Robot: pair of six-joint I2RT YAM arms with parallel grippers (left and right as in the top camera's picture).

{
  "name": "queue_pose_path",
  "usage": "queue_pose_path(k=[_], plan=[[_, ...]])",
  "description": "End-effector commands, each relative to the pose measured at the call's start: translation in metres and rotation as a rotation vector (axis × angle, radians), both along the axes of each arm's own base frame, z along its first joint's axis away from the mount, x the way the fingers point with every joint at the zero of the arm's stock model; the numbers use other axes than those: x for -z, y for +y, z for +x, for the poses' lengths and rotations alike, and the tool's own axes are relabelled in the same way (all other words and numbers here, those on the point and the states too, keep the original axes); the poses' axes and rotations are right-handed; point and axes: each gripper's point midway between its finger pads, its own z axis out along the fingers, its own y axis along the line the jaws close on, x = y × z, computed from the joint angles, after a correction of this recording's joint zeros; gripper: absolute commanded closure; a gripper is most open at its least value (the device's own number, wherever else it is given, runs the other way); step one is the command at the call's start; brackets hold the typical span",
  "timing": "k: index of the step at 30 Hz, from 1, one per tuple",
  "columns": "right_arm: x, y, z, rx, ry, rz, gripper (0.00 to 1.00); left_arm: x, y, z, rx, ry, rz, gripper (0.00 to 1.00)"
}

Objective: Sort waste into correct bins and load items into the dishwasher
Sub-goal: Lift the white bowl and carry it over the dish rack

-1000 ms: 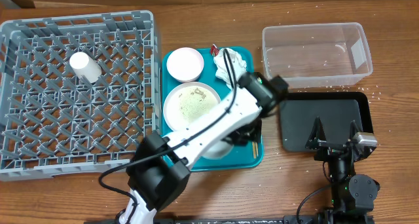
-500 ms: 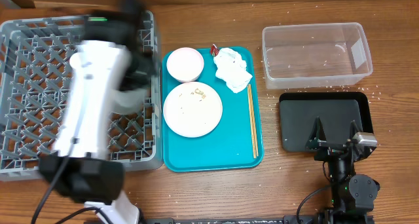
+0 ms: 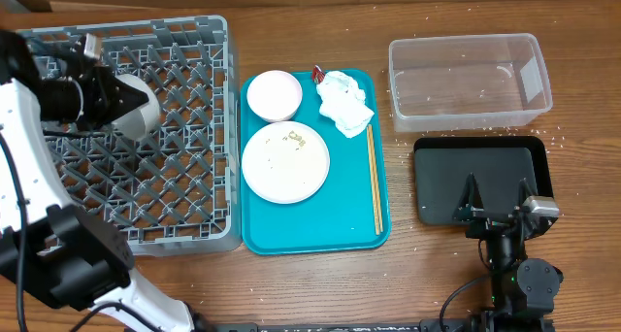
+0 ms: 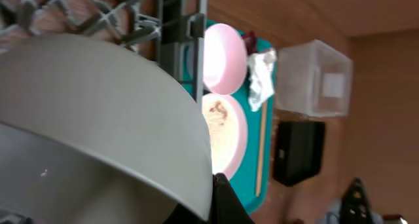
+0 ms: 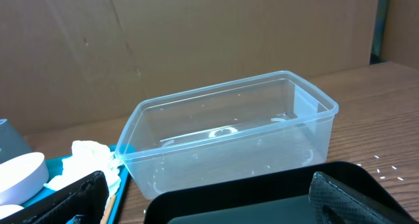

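Gripping grey bowl [image 3: 137, 117] over dish rack [image 3: 184, 182]

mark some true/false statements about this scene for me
1. The left gripper holds a steel-grey bowl over the grey lattice dish rack. True.
2. The crumpled white paper napkin lies in the dish rack. False: it lies on the teal serving tray.
3. The thin wooden chopsticks lie near the teal serving tray's right edge. True.
4. The right gripper is shut on the chopsticks. False: it is open and empty above the shallow black tray.
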Motion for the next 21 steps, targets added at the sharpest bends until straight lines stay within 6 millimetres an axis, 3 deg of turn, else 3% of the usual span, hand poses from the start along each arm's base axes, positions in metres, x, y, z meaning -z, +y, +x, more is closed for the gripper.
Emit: queue_pose_path(k=[1, 6, 13, 21], plan=[[0.001, -0.002, 0.000, 0.012, -0.005, -0.002, 0.00, -0.015, -0.010, 0.002, 0.091, -0.196, -0.181, 0.96], [0.001, -0.002, 0.000, 0.012, -0.005, -0.002, 0.00, 0.008, 0.001, -0.006, 0.084, -0.199, -0.215, 0.91], [0.001, -0.002, 0.000, 0.012, -0.006, -0.002, 0.00, 0.019, 0.017, -0.003, 0.061, -0.289, -0.232, 0.89], [0.001, -0.002, 0.000, 0.012, -0.006, -0.002, 0.00, 0.044, 0.021, -0.003, 0.054, -0.309, -0.223, 0.89]])
